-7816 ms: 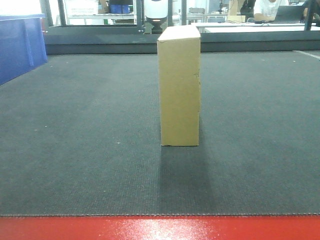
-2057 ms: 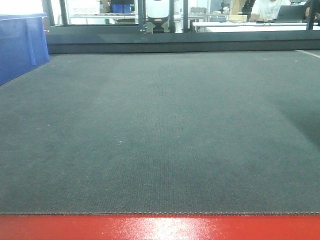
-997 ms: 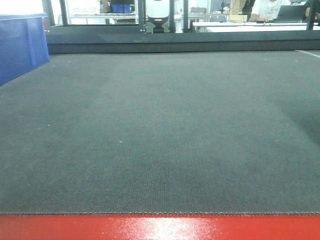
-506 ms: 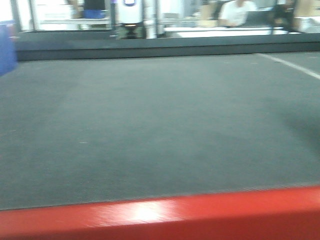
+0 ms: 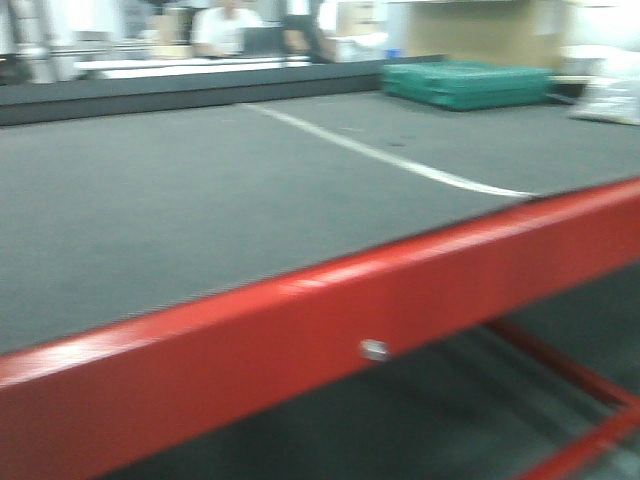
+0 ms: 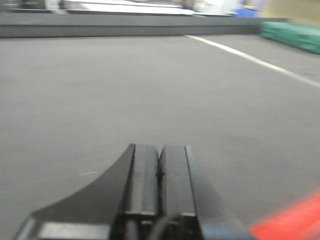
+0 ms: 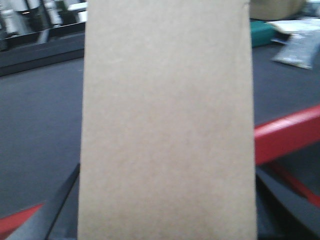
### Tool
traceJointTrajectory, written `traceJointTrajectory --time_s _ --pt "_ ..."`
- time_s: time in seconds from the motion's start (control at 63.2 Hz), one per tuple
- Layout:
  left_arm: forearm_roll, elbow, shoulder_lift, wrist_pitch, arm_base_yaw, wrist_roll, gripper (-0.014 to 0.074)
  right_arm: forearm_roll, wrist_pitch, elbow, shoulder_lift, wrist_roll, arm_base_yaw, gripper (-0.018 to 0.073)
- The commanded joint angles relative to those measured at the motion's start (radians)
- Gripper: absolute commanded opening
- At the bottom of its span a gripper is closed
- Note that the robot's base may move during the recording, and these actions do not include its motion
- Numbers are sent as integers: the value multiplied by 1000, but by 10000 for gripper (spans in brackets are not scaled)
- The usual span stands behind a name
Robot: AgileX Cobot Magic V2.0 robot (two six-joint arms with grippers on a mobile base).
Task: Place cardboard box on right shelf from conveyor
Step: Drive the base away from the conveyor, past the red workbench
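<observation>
Plainly, right jaws clamp the cardboard box (image 7: 167, 125); left jaws closed.

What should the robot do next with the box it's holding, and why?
Probably carry it to the right, toward the shelf, without letting go. The cardboard box fills the right wrist view, gripped in the right tool, with the conveyor and its red edge behind it. No steel shelf shows in any view, so there is nowhere to set it down yet.

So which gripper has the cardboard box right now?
The right gripper: it grips the cardboard box, which fills its wrist view; the left gripper is shut, empty, over the conveyor.
</observation>
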Motion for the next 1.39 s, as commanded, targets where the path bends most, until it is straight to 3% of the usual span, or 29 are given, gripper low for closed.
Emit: traceJointTrajectory --time_s 0.0,1.377 --pt "-5 -3 -12 -84 0 -5 -119 -23 -101 -27 9 -10 -7 215" --pt "-5 -3 -12 -84 0 -5 -119 -23 -101 -27 9 -10 -7 215"
